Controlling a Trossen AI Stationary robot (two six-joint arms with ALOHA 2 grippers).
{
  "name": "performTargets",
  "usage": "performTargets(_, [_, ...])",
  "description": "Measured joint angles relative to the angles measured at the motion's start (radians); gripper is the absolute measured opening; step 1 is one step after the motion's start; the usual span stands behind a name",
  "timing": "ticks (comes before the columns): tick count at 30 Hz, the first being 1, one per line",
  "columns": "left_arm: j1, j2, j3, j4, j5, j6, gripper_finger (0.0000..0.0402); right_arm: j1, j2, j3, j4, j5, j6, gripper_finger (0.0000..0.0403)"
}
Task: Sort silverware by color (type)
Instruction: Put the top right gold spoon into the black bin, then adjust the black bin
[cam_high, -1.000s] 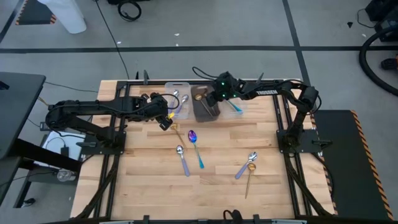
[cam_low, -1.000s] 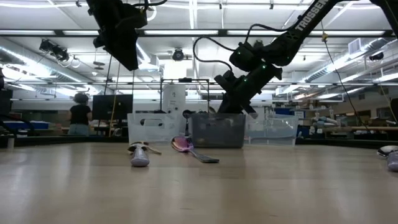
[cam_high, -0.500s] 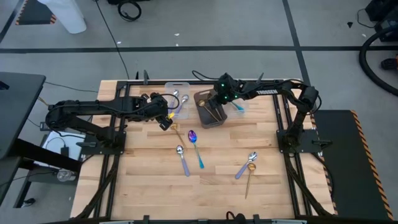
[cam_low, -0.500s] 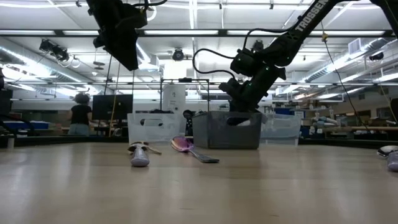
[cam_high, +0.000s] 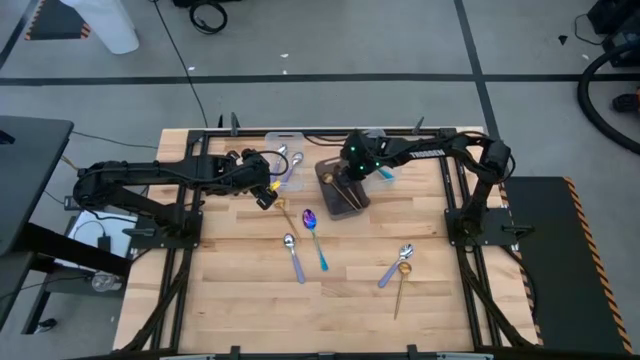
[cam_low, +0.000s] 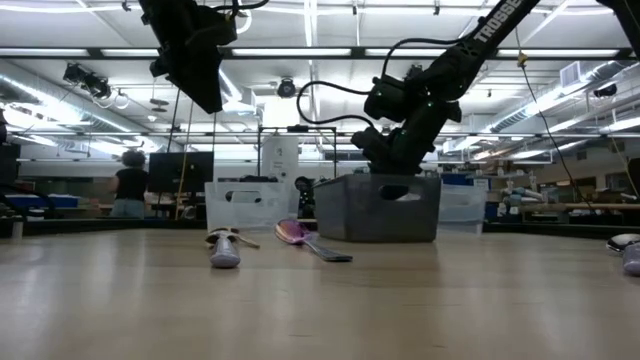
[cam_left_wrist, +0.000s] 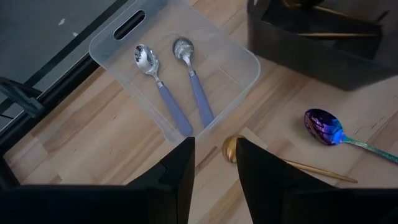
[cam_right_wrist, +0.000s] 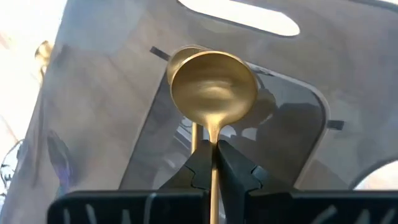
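Gold spoon (cam_right_wrist: 213, 93) is pinched by its handle in the right jaws (cam_right_wrist: 214, 163), right over the dark bin (cam_high: 342, 185). Left jaws (cam_left_wrist: 214, 163) hang partly open and hold nothing, over another gold spoon (cam_left_wrist: 231, 148) on the wooden counter (cam_high: 240, 300), beside the clear bin (cam_left_wrist: 239, 76).

**Bins, counter and the room behind**

A clear plastic bin (cam_left_wrist: 231, 53) sits on the wooden counter (cam_high: 350, 310), just ahead of the left fingers. A dark bin (cam_high: 342, 186) stands right under the right fingers. Another clear bin (cam_high: 385, 172) lies just beyond them. Across the room, a person (cam_low: 128, 183) in dark clothes stands by a monitor (cam_low: 181, 170).
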Motion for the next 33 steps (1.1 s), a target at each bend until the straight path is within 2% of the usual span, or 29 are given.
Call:
performTargets(17, [0.0, 0.0, 0.0, 0.0, 0.0, 0.0, 0.0125, 0.004, 0.0, 0.0, 0.003, 0.005, -0.048, 0.0058])
performTargets(26, [0.0, 0.0, 0.0, 0.0, 0.0, 0.001, 0.0125, 0.008, 0.0, 0.0, 0.023, -0.039, -0.062, 0.008])
performTargets(30, [0.0, 0.0, 0.0, 0.0, 0.0, 0.002, 0.0125, 0.021, 0.0, 0.033, 0.004, -0.054, -0.132, 0.008])
performTargets(33, [0.0, 0.0, 0.0, 0.0, 0.0, 0.002, 0.0125, 0.04, -0.001, 0.082, -0.033, -0.024, -0.234, 0.008])
